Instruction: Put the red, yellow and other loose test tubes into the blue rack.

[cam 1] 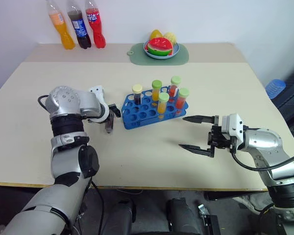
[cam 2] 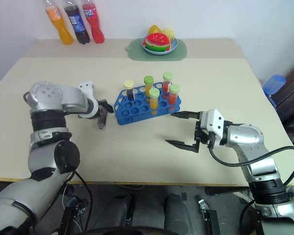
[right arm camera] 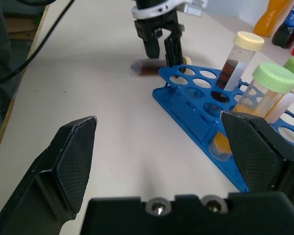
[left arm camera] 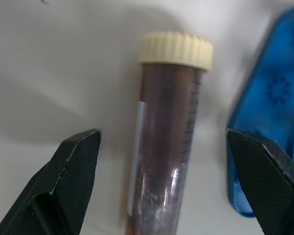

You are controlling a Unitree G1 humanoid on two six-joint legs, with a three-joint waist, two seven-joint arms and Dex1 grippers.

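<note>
Bright even indoor light, soft shadows on the table (cam 1: pixel 152 147), left wrist close-up blurred (slightly hazy)

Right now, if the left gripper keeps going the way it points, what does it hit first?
Most likely the dark brown tube lying on the table, between the left gripper's open fingers beside the blue rack.

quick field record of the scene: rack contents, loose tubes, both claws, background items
blue rack: mid-table, five capped tubes upright in it
racked tubes: one dark with pale-yellow cap, four orange or red with green caps
loose tube: dark brown, pale-yellow cap, lying on the table beside the rack
left claw: open, fingers either side of the loose tube, not gripping
right claw: open, empty, apart from the rack
background: three soda bottles, plate of fruit
</note>
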